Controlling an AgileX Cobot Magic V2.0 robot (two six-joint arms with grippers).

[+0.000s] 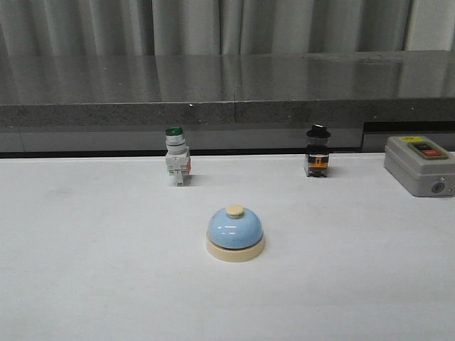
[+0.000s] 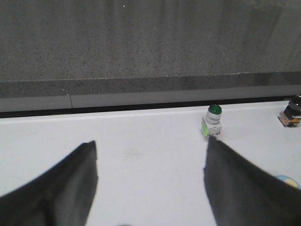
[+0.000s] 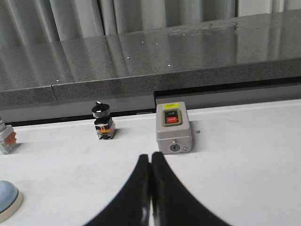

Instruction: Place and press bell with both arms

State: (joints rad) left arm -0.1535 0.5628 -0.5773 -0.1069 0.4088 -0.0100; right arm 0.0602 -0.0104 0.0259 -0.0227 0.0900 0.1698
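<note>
The light-blue bell (image 1: 235,233) with its cream base and cream button stands upright on the white table, near the middle of the front view. Neither arm shows in that view. In the left wrist view my left gripper (image 2: 151,143) is open, with only bare table between its black fingers (image 2: 61,186); a sliver of the bell (image 2: 288,181) peeks out past one finger. In the right wrist view my right gripper (image 3: 151,157) is shut with nothing in it, and the bell (image 3: 7,199) sits apart from it at the frame's edge.
A green-capped white push-button switch (image 1: 176,155) and a black-knobbed switch (image 1: 317,151) stand at the table's back. A grey box with a red button (image 1: 420,164) sits at the back right. Behind the table (image 1: 85,241) runs a dark stone ledge (image 1: 227,89).
</note>
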